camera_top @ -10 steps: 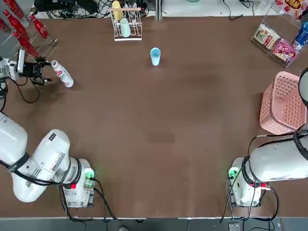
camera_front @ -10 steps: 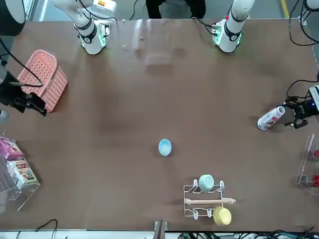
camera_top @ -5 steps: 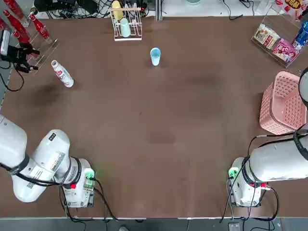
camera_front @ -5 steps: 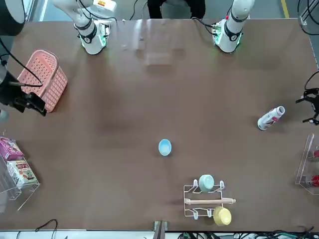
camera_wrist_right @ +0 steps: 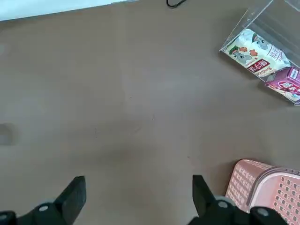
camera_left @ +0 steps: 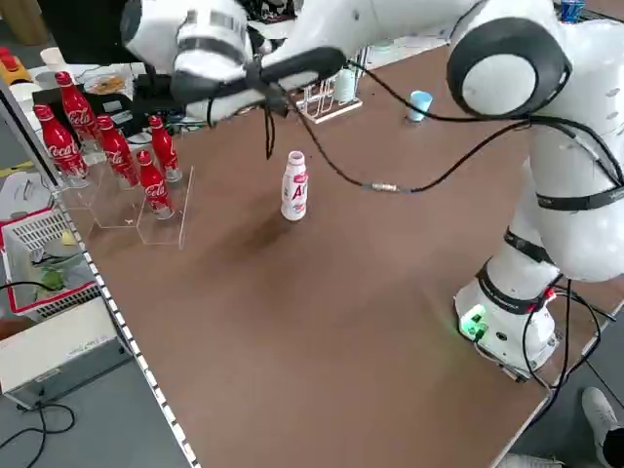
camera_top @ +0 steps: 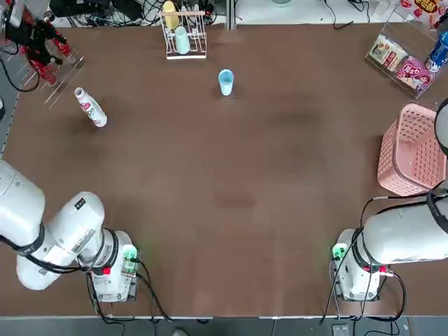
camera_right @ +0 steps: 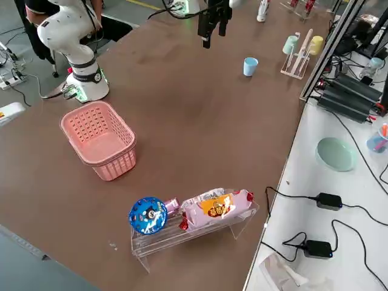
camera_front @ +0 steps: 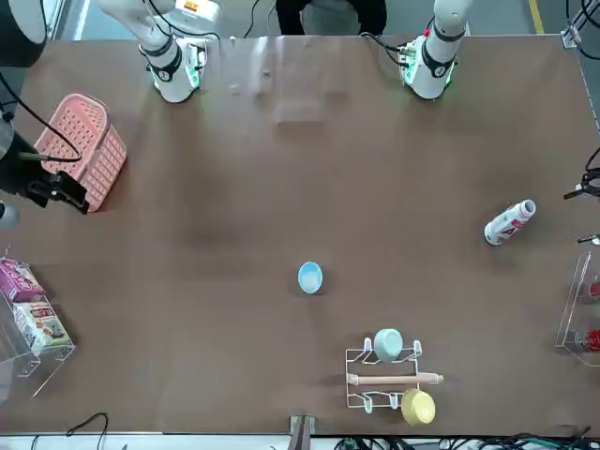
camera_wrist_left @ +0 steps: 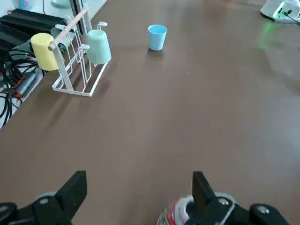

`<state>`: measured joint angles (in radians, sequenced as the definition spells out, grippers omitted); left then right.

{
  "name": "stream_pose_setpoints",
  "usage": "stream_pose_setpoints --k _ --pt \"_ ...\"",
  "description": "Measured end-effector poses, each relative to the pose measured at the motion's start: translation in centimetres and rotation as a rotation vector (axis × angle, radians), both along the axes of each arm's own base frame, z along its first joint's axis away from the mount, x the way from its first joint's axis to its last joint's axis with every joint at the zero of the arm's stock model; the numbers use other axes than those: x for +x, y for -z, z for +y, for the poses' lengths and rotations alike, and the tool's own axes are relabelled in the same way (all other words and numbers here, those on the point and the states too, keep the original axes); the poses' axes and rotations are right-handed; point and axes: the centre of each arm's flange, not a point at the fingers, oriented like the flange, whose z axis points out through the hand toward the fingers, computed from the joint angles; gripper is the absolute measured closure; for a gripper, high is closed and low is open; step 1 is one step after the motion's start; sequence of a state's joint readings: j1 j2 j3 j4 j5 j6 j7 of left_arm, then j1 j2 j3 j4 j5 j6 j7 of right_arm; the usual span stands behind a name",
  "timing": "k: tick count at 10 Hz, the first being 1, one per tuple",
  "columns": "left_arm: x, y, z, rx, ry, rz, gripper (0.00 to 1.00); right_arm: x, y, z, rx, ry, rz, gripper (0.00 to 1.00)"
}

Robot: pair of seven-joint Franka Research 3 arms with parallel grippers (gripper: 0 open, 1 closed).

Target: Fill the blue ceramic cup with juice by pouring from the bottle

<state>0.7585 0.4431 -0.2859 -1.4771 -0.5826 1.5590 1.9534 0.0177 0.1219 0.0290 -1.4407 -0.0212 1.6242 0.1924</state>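
Observation:
The bottle [camera_top: 90,107], white with a red-pink label, stands upright [camera_left: 294,185] at the far left of the table; its cap [camera_wrist_left: 180,213] shows beside one finger in the left wrist view. The blue ceramic cup [camera_top: 225,81] stands alone near the back middle [camera_front: 310,277] [camera_wrist_left: 157,37]. My left gripper [camera_top: 43,35] hangs open and empty [camera_wrist_left: 136,197], raised over the cola rack, behind and to the left of the bottle. My right gripper [camera_front: 56,192] is open and empty [camera_wrist_right: 136,199], held high beside the pink basket.
A wire rack [camera_top: 183,35] with a mint cup and a yellow cup stands behind the blue cup. Red cola bottles [camera_left: 117,146] fill a clear stand at the far left. A pink basket [camera_top: 409,150] and a clear tray of snack packs [camera_top: 402,59] sit on the right.
My left gripper has drawn away from the bottle, rising and moving back toward the far left corner, still open. The bottle stays where it was. The right arm has not moved.

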Motion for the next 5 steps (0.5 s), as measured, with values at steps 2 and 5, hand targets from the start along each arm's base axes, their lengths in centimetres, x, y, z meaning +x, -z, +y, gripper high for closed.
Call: stream_pose_setpoints --k 2,5 --pt "2.4 -3.9 -6.8 0.092 -0.054 0.081 0.00 0.0 0.0 0.0 0.000 0.000 0.000 0.00" --pt "4.1 -8.1 -15.6 0.208 -0.190 0.185 0.00 0.0 0.0 0.1 0.000 -0.001 0.000 0.00"
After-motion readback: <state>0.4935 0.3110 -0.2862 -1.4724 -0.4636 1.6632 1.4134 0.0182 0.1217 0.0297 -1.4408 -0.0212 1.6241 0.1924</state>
